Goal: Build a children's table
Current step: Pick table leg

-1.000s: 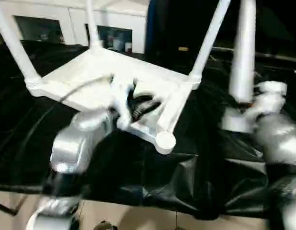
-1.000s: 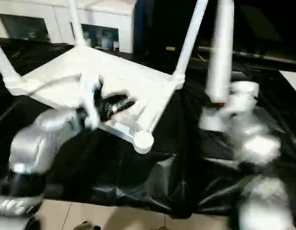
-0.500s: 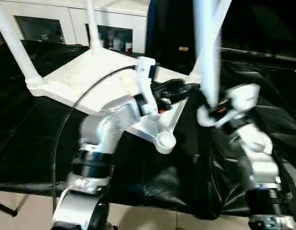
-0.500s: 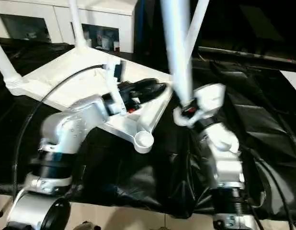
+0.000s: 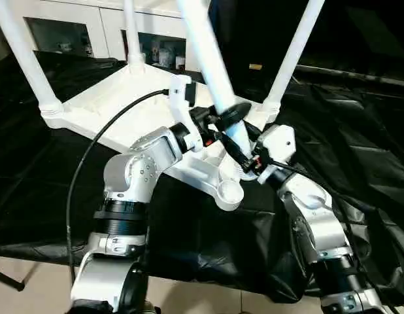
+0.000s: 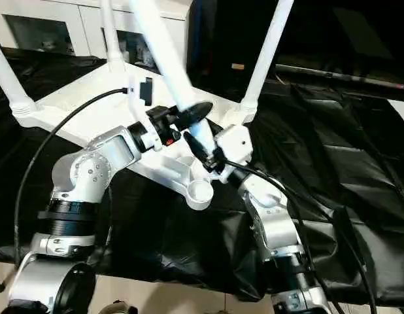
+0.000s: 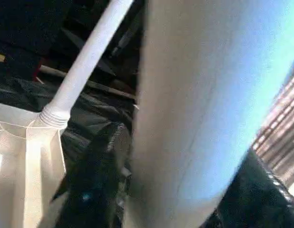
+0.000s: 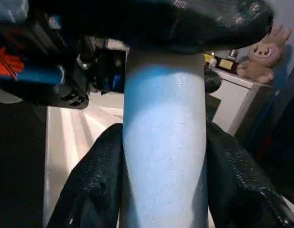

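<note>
The white table top (image 5: 117, 98) lies upside down on the black-covered bench, with three legs standing in its corners. Its near corner socket (image 5: 229, 191) is empty. The fourth leg (image 5: 205, 52) slants up and to the left above that corner. My right gripper (image 5: 244, 157) is shut on its lower end, both black fingers (image 8: 94, 185) pressed to the leg (image 8: 163, 142). My left gripper (image 5: 227, 116) is closing on the same leg just above, its fingers (image 7: 97, 180) on either side of the leg (image 7: 199, 95).
Black sheeting (image 5: 359, 163) covers the bench and hangs over its front edge (image 5: 208, 275). White cabinets (image 5: 78, 33) stand behind. A black cable (image 5: 91, 150) loops from my left forearm. A plush toy (image 8: 263, 52) sits on a far shelf.
My right arm has carried the fourth leg from upright at the right to a slant over the near corner. My left gripper has moved a little and is now closing on the leg.
</note>
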